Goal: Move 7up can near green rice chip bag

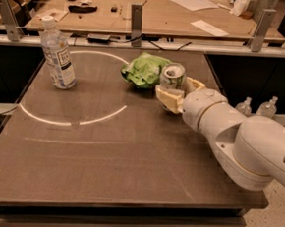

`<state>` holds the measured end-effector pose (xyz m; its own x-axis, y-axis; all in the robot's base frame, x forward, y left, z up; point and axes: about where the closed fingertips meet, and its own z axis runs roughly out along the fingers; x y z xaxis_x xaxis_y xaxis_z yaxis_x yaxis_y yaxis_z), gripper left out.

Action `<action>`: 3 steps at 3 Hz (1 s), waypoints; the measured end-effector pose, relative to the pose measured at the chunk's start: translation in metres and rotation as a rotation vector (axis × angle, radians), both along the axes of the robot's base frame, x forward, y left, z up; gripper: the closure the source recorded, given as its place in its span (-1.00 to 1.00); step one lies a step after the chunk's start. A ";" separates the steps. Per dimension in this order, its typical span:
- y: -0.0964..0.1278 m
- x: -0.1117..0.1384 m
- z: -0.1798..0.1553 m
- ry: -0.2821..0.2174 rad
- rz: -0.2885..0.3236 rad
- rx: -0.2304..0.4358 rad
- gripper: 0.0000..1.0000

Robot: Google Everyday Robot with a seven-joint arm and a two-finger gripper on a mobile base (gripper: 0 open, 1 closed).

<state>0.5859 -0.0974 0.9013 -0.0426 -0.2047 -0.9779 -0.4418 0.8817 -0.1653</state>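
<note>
The 7up can (173,77), silver-white with green marks, stands upright between my gripper's fingers at the table's back right. My gripper (176,91), tan-fingered on a white arm, is shut on the can. The can sits right beside the green rice chip bag (145,69), a bright light-green wrinkly bag just to its left, nearly touching it. I cannot tell if the can rests on the table or hovers just above it.
A clear water bottle (57,53) with a white label stands at the back left. A white arc (72,123) is marked on the dark table (104,166). A workbench (155,13) with papers stands behind. Two bottles (256,107) sit beyond the right edge.
</note>
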 end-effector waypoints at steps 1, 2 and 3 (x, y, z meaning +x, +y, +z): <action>-0.015 0.015 -0.010 0.033 -0.023 0.001 1.00; -0.021 0.028 -0.014 0.054 -0.037 0.013 1.00; -0.023 0.041 -0.013 0.061 -0.040 0.027 1.00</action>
<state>0.6268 -0.1206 0.8883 -0.1101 -0.1752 -0.9784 -0.4151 0.9025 -0.1149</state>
